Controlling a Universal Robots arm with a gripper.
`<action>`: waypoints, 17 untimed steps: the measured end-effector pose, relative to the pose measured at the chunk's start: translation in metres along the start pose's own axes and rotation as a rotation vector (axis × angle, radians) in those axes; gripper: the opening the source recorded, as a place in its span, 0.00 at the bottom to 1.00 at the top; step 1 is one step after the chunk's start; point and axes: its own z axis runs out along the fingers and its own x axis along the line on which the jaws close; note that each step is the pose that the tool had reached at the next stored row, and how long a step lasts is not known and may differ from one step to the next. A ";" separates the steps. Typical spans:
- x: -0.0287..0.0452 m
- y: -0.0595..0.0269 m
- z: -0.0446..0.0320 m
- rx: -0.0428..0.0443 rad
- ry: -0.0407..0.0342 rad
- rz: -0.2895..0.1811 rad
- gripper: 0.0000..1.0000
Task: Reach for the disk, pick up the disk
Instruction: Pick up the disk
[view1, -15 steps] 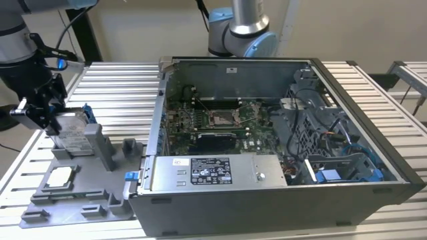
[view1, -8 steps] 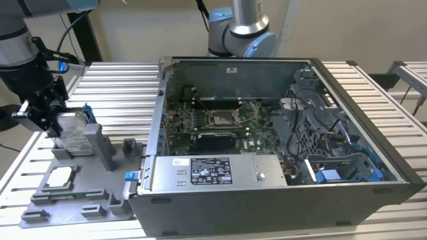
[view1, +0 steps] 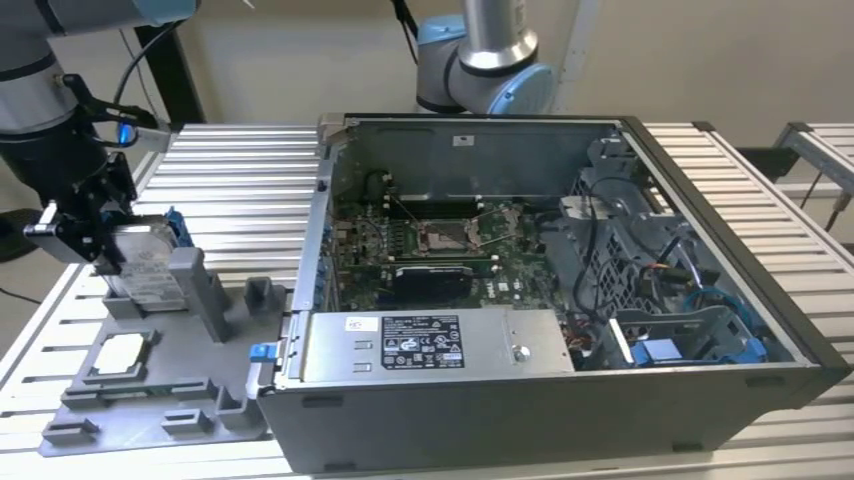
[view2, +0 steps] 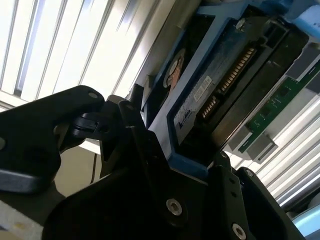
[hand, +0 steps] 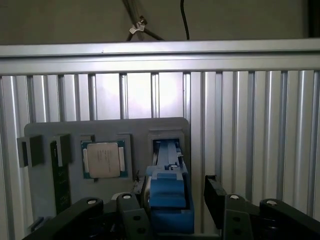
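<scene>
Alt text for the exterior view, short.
A robot arm's hand is at the disk, which stands upright in a grey fixture tray at the exterior view's left. An open computer case, motherboard exposed, sits beside it on a slatted metal table.

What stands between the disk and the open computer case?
In the exterior view, two grey fixture posts: a tall post beside the disk, a shorter post nearer the computer case.

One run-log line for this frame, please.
phase: reach | gripper: open, straddling disk | disk: upright in grey fixture | grasp: not yet closed
</scene>
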 end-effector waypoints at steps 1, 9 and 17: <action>0.0000 0.0000 0.0000 -0.0001 0.0000 0.000 1.00; 0.0000 0.0003 0.0000 0.0000 0.0001 0.000 0.00; 0.0001 0.0014 0.0000 0.0001 0.0000 0.000 0.00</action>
